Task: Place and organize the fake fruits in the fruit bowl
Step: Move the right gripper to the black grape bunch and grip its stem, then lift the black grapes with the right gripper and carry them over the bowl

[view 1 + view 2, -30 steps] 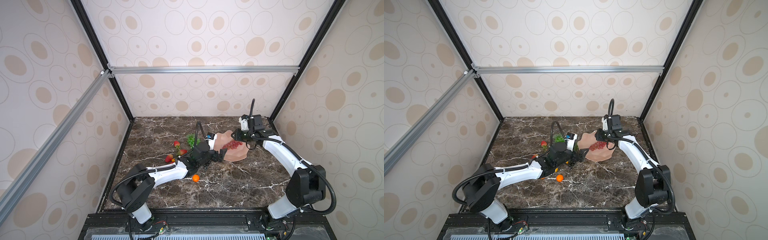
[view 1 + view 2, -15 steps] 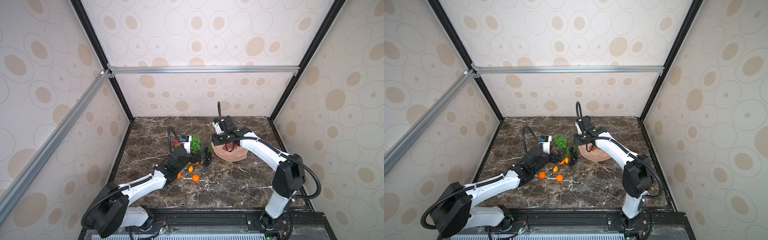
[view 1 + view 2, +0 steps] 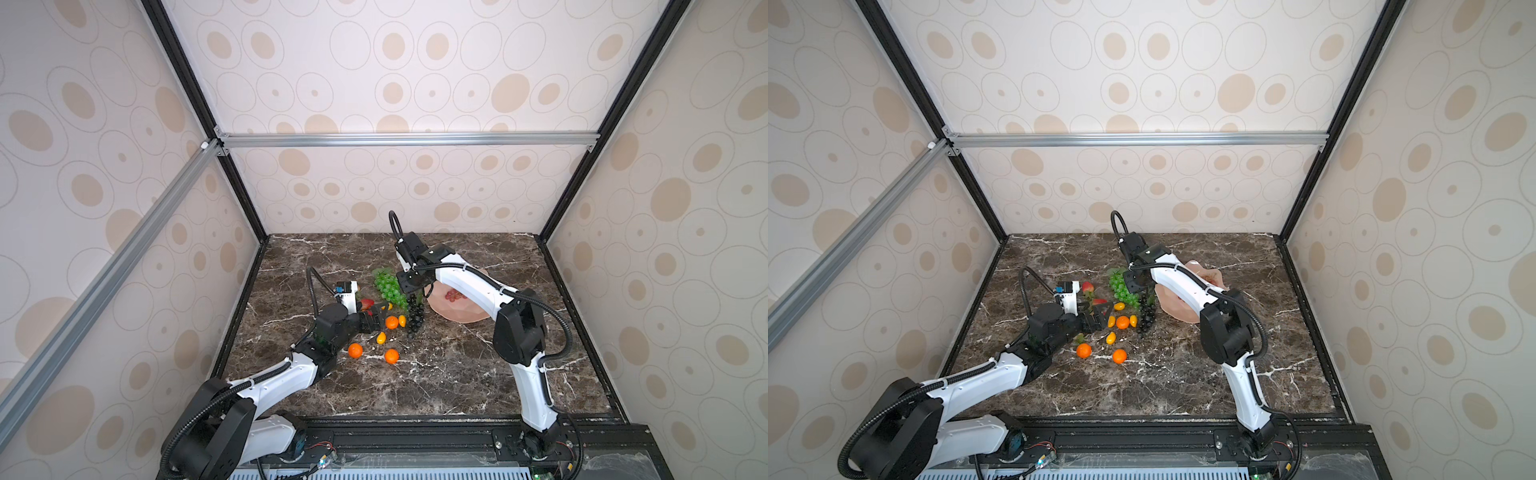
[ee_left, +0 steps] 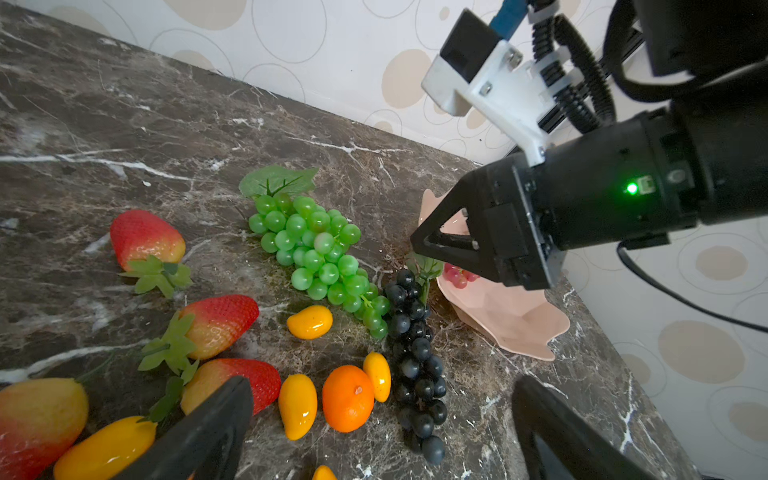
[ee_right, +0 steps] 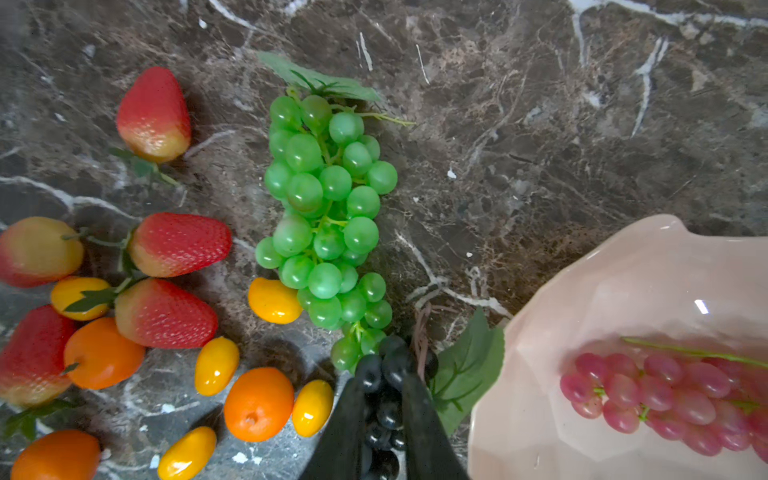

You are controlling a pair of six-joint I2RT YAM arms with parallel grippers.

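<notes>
Two fingers of the right gripper point(image 5: 384, 376) are above the black grape bunch point(image 4: 415, 361) at its stem end; the bunch is lying on the table point(image 5: 540, 124), just beside the fruit bowl point(image 5: 602, 291) and touching the green grape bunch point(image 5: 328, 208). Pinch it and lift vertically until the dangling tail is clearing the wavy rim, then lower it beside the red-purple grape bunch point(image 5: 665, 390). Left gripper point(image 4: 380, 388), jaws fully spread and empty, is hovering near a tangerine point(image 4: 348, 398).

Both top views look down from high in front over the whole worktop point(image 3: 415, 382); the wrist views, close, share the green grapes point(image 4: 316, 253).
</notes>
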